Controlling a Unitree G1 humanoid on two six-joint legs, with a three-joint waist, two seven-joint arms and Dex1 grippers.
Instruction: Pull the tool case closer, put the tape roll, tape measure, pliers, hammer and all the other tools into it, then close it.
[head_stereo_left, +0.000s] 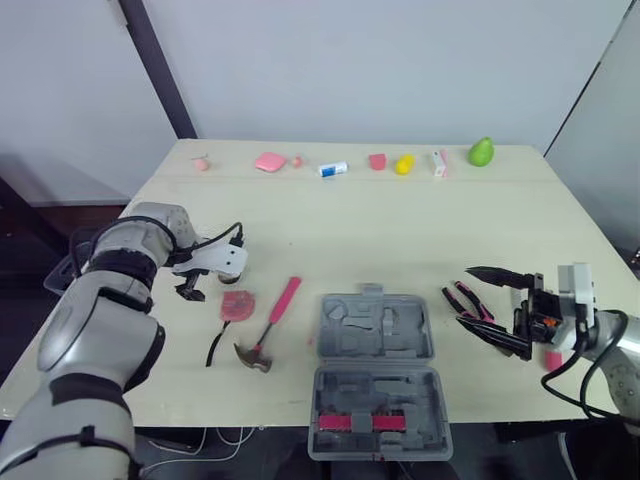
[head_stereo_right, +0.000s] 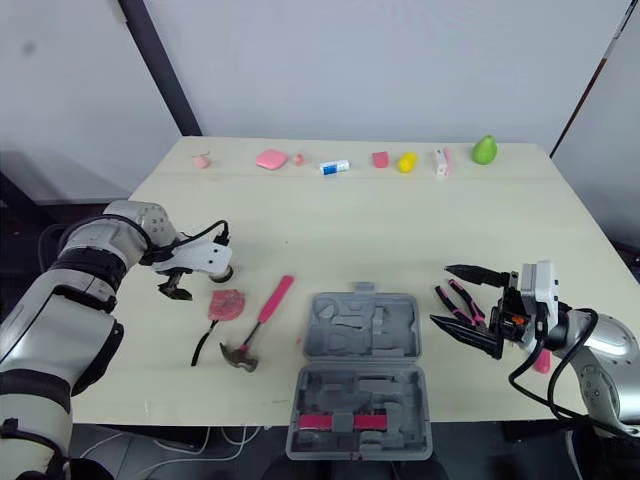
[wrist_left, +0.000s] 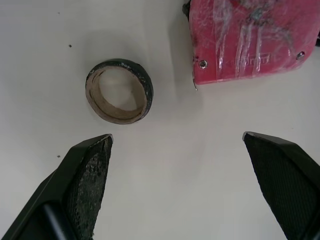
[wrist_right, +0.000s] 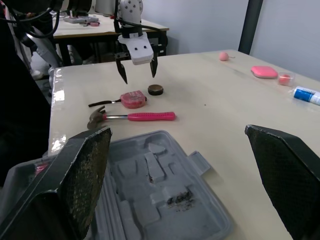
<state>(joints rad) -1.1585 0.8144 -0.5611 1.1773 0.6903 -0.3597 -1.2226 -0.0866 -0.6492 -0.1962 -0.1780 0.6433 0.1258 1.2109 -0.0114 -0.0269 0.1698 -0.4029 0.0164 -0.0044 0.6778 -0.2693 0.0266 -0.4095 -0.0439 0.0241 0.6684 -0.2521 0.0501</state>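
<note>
While left hand (wrist_left: 177, 136) hovers by tape roll (wrist_left: 119, 91), case (head_stereo_left: 375, 385) overhangs table (head_stereo_left: 400, 230) edge.

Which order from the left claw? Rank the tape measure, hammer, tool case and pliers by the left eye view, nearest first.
1. Tape measure, just right of the left claw.
2. Hammer, next to the right.
3. Tool case, open, front middle.
4. Pliers, far right, by the right claw.
</note>
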